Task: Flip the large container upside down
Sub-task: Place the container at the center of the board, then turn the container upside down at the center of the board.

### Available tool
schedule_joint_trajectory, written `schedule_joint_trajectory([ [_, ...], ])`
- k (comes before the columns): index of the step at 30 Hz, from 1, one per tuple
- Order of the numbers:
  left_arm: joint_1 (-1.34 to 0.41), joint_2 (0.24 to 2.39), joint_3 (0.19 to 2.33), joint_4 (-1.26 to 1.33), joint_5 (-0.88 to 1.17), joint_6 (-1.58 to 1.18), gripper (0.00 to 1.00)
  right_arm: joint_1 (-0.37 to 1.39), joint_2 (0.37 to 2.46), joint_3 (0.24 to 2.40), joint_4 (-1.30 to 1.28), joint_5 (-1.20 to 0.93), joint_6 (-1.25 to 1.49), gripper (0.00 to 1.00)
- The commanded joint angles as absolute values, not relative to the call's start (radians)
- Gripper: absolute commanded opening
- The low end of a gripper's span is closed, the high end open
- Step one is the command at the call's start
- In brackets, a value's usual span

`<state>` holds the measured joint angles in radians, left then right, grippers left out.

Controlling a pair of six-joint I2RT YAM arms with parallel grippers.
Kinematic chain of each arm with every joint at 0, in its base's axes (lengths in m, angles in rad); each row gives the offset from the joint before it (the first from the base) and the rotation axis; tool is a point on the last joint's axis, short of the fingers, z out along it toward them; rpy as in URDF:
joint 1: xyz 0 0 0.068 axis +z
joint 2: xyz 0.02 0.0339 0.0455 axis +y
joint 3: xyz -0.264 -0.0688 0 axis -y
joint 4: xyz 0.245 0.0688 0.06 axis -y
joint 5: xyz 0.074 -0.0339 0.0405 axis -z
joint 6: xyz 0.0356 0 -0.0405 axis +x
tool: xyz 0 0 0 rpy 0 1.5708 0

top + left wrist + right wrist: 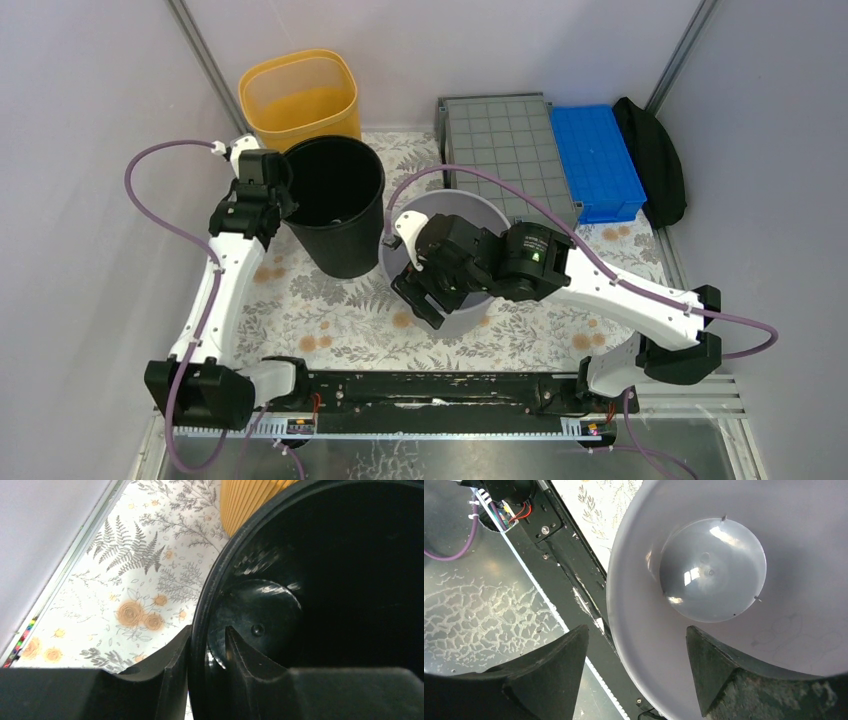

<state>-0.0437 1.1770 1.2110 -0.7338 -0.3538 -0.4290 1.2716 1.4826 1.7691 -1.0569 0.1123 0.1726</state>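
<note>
The large container [505, 150] is a dark-grey crate at the back of the table, its square-gridded underside facing up. Neither gripper touches it. My left gripper [283, 200] is at the left rim of a black bucket [335, 200]. In the left wrist view the gripper [207, 630] has one finger outside and one inside the black bucket's [325, 580] rim, closed narrowly round it. My right gripper [420, 300] is open at the near rim of a round light-grey bucket [470, 203]. In the right wrist view the gripper [636, 630] straddles the grey bucket's [714, 570] wall with wide gaps.
A blue ribbed tray [597, 160] lies right of the crate, with a black bundle [655, 160] beyond it. A yellow bin [298, 95] stands behind the black bucket and shows in the left wrist view [250, 500]. The floral cloth [330, 320] covers the table.
</note>
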Motion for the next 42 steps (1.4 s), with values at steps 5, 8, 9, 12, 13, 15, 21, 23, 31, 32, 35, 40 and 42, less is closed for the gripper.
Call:
schedule_joint_trajectory([
  [5,-0.038,1.278,1.273,-0.556,-0.340,-0.488,0.34,1.270,1.530,1.836,-1.053,0.112,0.166,0.81],
  [8,-0.039,1.322,1.310,-0.537,-0.350,-0.489,0.34,1.270,1.552,1.848,-1.052,0.112,0.166,0.81],
  [9,-0.039,1.335,1.322,-0.531,-0.355,-0.490,0.34,1.271,1.559,1.853,-1.054,0.111,0.168,0.81],
  [12,-0.039,1.373,1.359,-0.502,-0.365,-0.489,0.34,1.270,1.580,1.866,-1.051,0.103,0.170,0.81],
  [13,-0.039,1.389,1.377,-0.499,-0.362,-0.488,0.34,1.270,1.587,1.872,-1.050,0.099,0.173,0.81],
  [15,-0.038,1.422,1.408,-0.498,-0.346,-0.482,0.38,1.270,1.600,1.879,-1.050,0.095,0.173,0.81],
  [21,-0.033,1.502,1.447,-0.491,-0.304,-0.459,0.48,1.271,1.635,1.881,-1.053,0.087,0.181,0.81],
  [23,-0.029,1.515,1.454,-0.479,-0.280,-0.460,0.48,1.271,1.644,1.881,-1.056,0.081,0.188,0.81],
  [31,-0.024,1.500,1.530,-0.512,-0.185,-0.475,0.65,1.270,1.643,1.838,-1.055,0.077,0.219,0.79],
  [32,-0.020,1.487,1.540,-0.519,-0.162,-0.480,0.69,1.270,1.643,1.830,-1.054,0.075,0.222,0.79],
  [35,-0.012,1.445,1.580,-0.544,-0.116,-0.489,0.86,1.271,1.650,1.819,-1.055,0.078,0.232,0.77],
  [40,0.003,1.400,1.675,-0.633,-0.017,-0.492,1.00,1.270,1.658,1.808,-1.071,0.100,0.261,0.76],
  [42,0.006,1.365,1.692,-0.666,0.020,-0.495,1.00,1.270,1.659,1.809,-1.084,0.112,0.281,0.76],
])
